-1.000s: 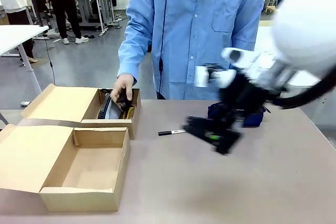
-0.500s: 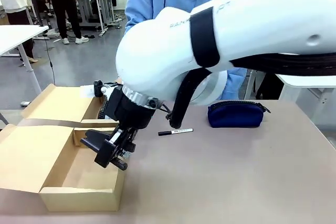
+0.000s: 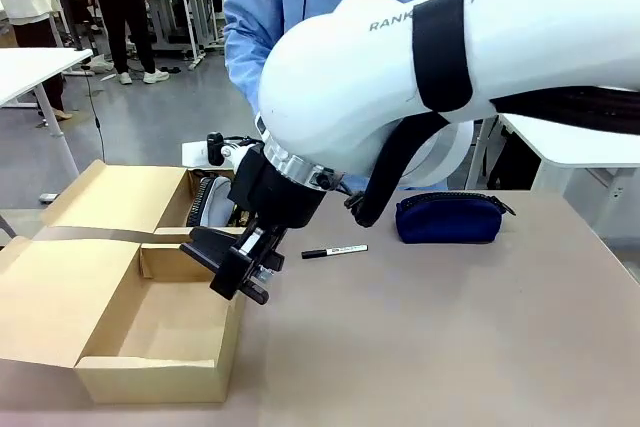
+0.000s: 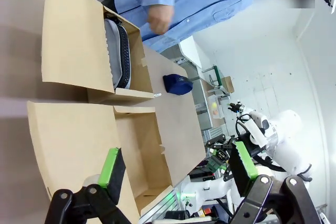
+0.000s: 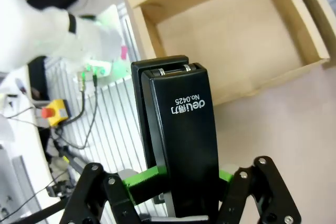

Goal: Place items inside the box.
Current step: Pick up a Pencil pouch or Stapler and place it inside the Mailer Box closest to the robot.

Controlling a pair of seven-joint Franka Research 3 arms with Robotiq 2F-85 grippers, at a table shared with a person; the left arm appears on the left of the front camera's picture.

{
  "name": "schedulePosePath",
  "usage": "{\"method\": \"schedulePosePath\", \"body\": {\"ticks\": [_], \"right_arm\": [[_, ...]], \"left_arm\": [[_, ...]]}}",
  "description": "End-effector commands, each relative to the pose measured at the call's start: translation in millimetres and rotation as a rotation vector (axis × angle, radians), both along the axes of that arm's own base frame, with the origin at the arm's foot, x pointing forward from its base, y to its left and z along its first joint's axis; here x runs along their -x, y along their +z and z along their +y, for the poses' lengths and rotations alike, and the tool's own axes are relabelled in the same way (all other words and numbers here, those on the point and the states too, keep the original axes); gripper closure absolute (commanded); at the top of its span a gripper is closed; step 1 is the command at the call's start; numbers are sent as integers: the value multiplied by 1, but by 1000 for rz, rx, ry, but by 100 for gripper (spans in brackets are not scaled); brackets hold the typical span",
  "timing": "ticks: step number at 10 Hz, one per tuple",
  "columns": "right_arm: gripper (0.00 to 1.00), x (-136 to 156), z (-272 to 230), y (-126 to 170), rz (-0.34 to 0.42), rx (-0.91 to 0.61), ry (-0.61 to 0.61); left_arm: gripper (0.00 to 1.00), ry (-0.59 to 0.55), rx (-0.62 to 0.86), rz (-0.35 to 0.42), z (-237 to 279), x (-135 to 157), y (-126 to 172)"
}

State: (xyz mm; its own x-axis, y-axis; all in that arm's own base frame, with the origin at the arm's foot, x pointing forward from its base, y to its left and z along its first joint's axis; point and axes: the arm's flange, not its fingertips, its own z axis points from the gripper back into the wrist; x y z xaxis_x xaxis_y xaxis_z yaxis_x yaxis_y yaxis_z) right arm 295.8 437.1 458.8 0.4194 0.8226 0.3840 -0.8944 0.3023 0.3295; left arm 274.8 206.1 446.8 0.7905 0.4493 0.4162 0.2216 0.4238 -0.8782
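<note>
**Black stapler held over the empty cardboard box**

The black stapler (image 5: 181,145) is clamped between the green pads (image 5: 140,176) of the right gripper (image 5: 181,178), which grips it across its narrow sides near one end; the rest of the body sticks out beyond the fingers. It hangs above the right-hand wall of the near box (image 3: 150,379), an open cardboard box with a bare floor; it is not yet inside.

The stapler looks rigid and fairly heavy for its size, with smooth, glossy plastic that could slide against the pads; held by one end, it may tip. A grip across the sides nearer the middle would probably balance better. White print on its top reads "deli No.0425".

Just behind stands the far box (image 4: 105,96), holding a grey zip pencil case (image 4: 113,40). On the table (image 3: 450,347), a black marker pen (image 3: 335,251) lies to the right of the boxes, its white label too small to read; a navy blue zip pouch (image 3: 450,218) sits farther right, soft and easy to pinch across its body.

The white right arm (image 3: 400,67) reaches across from the right; part of its lettering reads "RANK". The left gripper (image 4: 176,163) is held off to the side of the boxes, fingers spread wide with nothing between them. A person's hand (image 4: 157,19) is beyond the far box.
</note>
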Motion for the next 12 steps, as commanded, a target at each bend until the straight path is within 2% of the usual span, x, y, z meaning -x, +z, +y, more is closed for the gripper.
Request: {"method": "schedulePosePath", "body": {"ticks": [1,3,4,6,7,9,12], "right_arm": [[100,-5,14,-4,78,-61,-138],[100,9,58,0,134,-29,-282],[100,16,76,1,192,-18,-362],[100,31,109,-1,266,55,-593],[100,34,122,-3,282,97,-694],[100,30,149,-12,288,164,-778],[100,1,165,-32,263,200,-926]], "left_arm": [[0,0,12,-35,-3,1,0],[0,0,12,-35,-3,1,0],[0,0,12,-35,-3,1,0],[0,0,12,-35,-3,1,0],[0,0,12,-35,-3,1,0],[0,0,12,-35,-3,1,0],[0,0,12,-35,-3,1,0]]}}
